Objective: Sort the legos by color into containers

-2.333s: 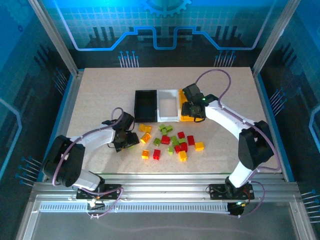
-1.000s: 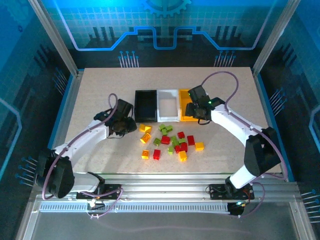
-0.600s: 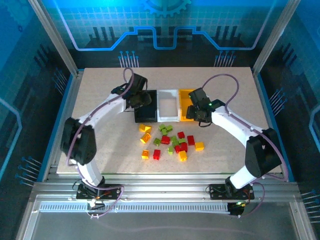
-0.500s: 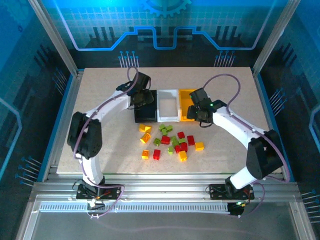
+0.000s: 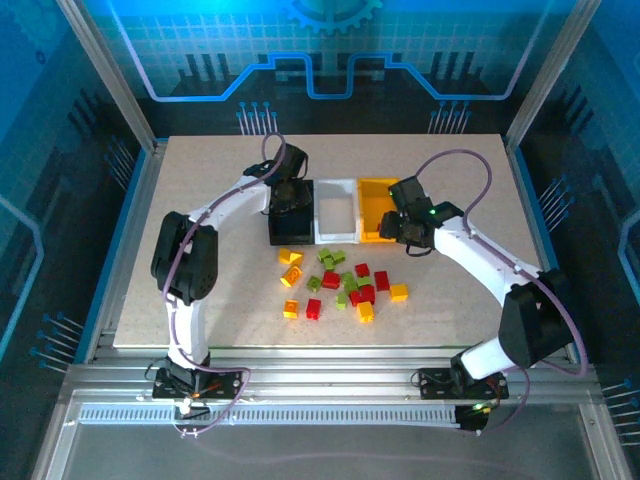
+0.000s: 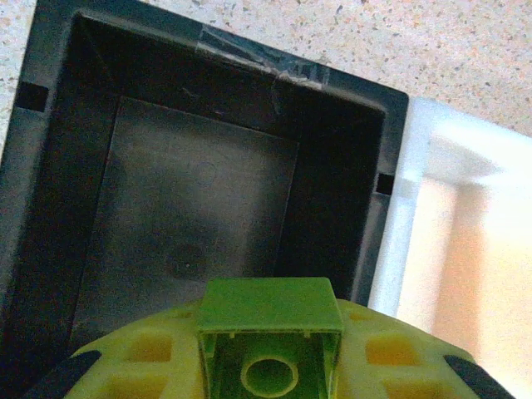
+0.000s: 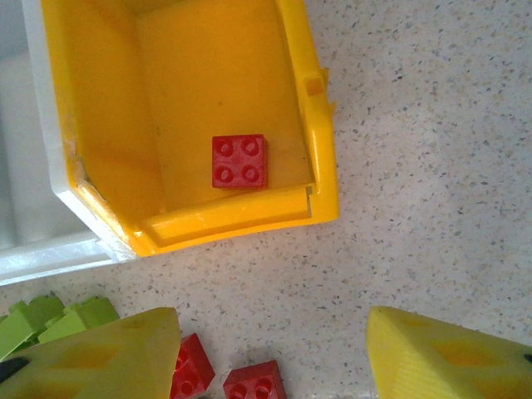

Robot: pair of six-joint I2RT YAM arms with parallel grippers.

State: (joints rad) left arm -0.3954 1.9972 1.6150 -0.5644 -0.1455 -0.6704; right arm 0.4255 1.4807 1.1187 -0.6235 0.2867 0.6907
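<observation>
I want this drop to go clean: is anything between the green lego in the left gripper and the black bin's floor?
Nothing visible. The left gripper holds the green lego over the black bin, whose floor lies bare.

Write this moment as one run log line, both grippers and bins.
left gripper: shut on green lego, over black bin | right gripper: open, empty, beside yellow bin | yellow bin: one red lego inside

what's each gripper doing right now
Left gripper: closed on a small lime green plastic lego brick, above the black plastic bin.
Right gripper: open, holding nothing, beside the yellow plastic bin.
</observation>
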